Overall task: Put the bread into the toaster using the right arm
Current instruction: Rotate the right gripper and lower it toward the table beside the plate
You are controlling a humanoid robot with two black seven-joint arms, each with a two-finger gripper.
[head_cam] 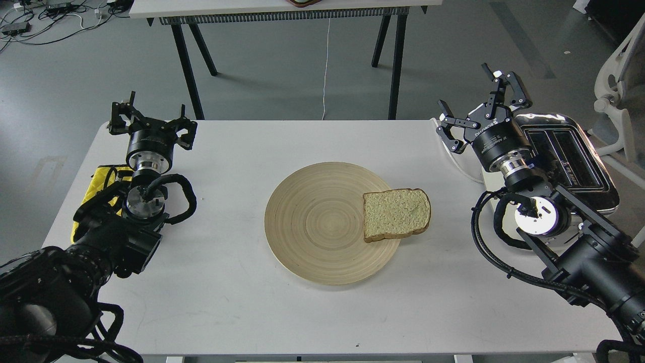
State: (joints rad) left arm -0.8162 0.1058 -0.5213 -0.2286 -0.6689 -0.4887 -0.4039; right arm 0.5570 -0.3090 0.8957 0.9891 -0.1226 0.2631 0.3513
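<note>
The slice of bread [396,214] lies flat on the right rim of a round wooden plate [312,227], partly hanging over its edge. The toaster [569,156] stands at the table's right side, its chrome top and two slots showing behind my right arm. My right gripper [478,111] hovers open above the table's far right, up and to the right of the bread, with nothing between its fingers. My left gripper [151,123] is open at the far left, holding nothing.
A white cord [456,164] runs from the toaster along the table by my right gripper. Yellow padding [101,184] sits under my left arm. A second table [282,10] stands beyond the white table's [242,312] far edge.
</note>
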